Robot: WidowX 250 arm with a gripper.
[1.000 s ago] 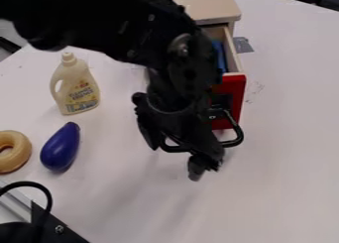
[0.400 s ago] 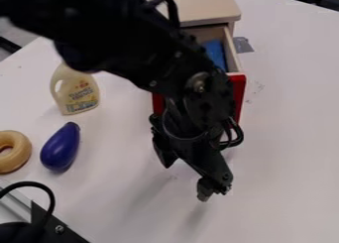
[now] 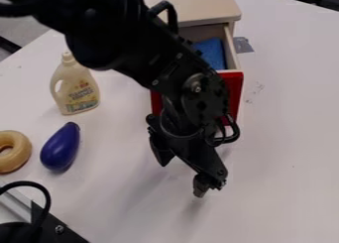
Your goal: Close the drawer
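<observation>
Evidently stiff and probably light, the red-fronted drawer (image 3: 231, 51) stood out from its wooden cabinet (image 3: 206, 9), best pushed flat on its face (image 3: 233, 93); the black gripper (image 3: 181, 176) hung before it, spread and pinching nothing. A white table (image 3: 285, 138) lay beneath, with grey floor (image 3: 29, 29) beyond its upper-left edge

Bright, soft light covers the white table (image 3: 285, 138), seemingly from overhead, though its exact source cannot be told. Faint, fuzzy-edged shadows spread on the tabletop under and to the image-left of the gripper (image 3: 181, 176). The black arm (image 3: 132, 43) is so dark that much of its surface detail sinks together, with small glints at its joints. Dimmer shade lies inside the drawer (image 3: 230, 51), close under the cabinet top (image 3: 198, 6). A weak sheen touches the purple eggplant (image 3: 61, 147), and the ring (image 3: 23, 150) darkens gently along its lower rim.
</observation>
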